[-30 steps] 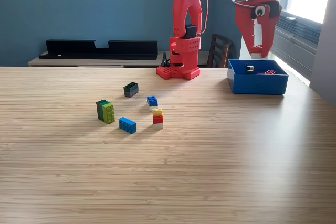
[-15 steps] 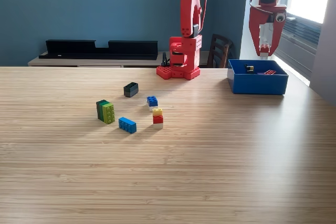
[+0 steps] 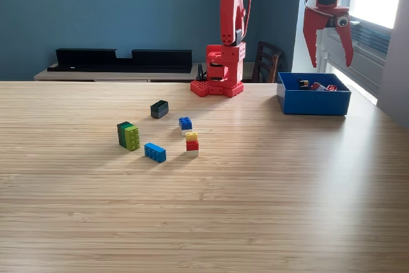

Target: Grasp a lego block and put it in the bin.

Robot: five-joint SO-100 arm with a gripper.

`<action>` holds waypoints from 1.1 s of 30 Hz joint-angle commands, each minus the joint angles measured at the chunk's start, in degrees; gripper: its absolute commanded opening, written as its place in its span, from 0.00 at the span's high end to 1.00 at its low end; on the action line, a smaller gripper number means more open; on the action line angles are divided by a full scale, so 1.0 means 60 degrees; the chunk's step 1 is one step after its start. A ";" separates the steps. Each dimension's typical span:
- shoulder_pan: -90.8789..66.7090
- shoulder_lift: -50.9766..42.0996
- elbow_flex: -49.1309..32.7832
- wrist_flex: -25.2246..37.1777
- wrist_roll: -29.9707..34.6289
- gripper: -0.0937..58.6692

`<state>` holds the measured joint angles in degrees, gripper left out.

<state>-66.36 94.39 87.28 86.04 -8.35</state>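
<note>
The red gripper point(image 3: 331, 63) hangs open above the blue bin point(image 3: 313, 102) at the exterior view's right, with nothing between its fingers. Small blocks lie inside the bin, among them red ones point(image 3: 323, 86). On the table's left half sit loose lego blocks: a dark one point(image 3: 159, 109), a small blue one point(image 3: 185, 123), a green pair point(image 3: 128, 135), a longer blue one point(image 3: 154, 152) and a yellow-red-white stack point(image 3: 192, 144).
The arm's red base point(image 3: 217, 84) stands at the table's far edge, with a dark chair point(image 3: 266, 62) behind it. A black shelf unit point(image 3: 121, 59) runs along the blue wall. A window with a heater lies behind the bin.
The gripper swung right over the bin and turned. Its jaws, shut on a white piece half a second ago, now stand open, and another block lies in the bin.
</note>
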 commanded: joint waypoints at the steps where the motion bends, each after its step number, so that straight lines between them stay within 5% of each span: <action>1: 0.0337 0.0806 -0.0278 0.0000 0.0132 0.72; 6: 0.1787 0.0806 -0.0264 -0.0352 0.0732 1.00; 15: 0.4849 0.0820 0.0425 -0.1333 0.2065 1.00; 33: 0.7002 0.0820 0.1304 -0.2563 0.1670 1.00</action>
<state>-24.52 94.39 95.98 71.28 2.11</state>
